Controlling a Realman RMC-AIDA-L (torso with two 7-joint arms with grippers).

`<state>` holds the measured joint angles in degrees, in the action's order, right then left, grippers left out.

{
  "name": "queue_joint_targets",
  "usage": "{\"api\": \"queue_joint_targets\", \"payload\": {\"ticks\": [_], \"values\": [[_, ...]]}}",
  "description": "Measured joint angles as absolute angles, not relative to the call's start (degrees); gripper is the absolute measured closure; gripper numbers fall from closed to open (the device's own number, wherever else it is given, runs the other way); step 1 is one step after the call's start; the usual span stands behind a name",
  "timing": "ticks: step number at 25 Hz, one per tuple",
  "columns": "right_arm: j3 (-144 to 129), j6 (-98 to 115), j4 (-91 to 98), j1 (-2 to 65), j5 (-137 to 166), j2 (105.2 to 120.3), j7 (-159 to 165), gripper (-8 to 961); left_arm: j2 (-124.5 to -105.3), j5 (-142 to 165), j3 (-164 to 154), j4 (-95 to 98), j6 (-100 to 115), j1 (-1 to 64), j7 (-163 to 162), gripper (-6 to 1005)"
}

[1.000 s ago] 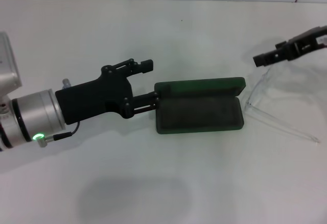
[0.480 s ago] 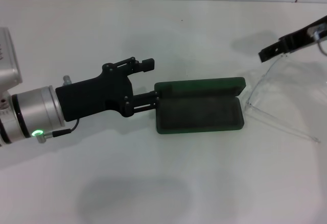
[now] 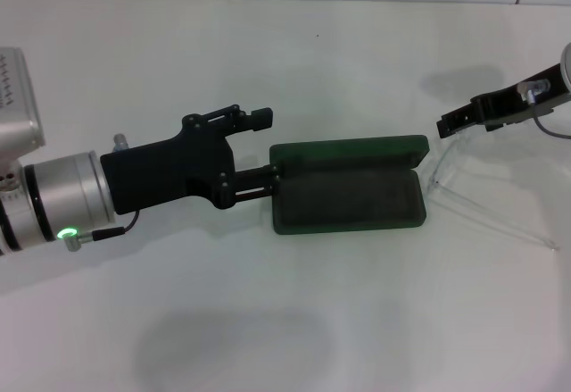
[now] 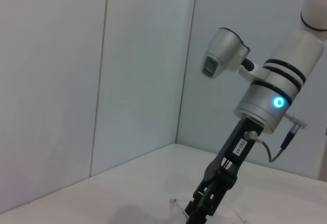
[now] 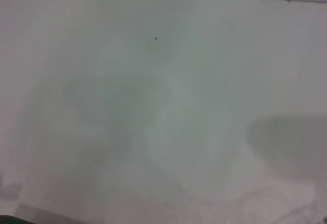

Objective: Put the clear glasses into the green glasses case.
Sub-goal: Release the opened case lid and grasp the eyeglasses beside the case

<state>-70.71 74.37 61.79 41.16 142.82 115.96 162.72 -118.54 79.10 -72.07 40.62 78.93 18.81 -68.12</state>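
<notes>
The right gripper has dropped toward the clear glasses at right — open or closed can't be told, grasp uncertain; the left gripper, spread, hovers above the end of the green glasses case.

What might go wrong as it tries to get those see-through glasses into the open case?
The clear glasses have one arm splayed across the table, so it may catch on the rim of the green glasses case. The right hand, at the frame with its grasp uncertain, may slip off. The left hand hovers above the case end and might nudge it.

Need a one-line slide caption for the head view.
Left gripper hovers above the end of the open green glasses case; right gripper is down at the clear glasses beside it.
</notes>
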Motion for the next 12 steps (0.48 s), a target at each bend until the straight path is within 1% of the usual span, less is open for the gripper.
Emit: {"api": "queue_joint_targets", "payload": {"ticks": [12], "values": [[-70.74, 72.41, 57.42, 41.41, 142.01, 116.21, 162.75, 195, -118.55, 80.35, -72.07, 40.6, 78.56, 19.5, -68.05, 228]]}}
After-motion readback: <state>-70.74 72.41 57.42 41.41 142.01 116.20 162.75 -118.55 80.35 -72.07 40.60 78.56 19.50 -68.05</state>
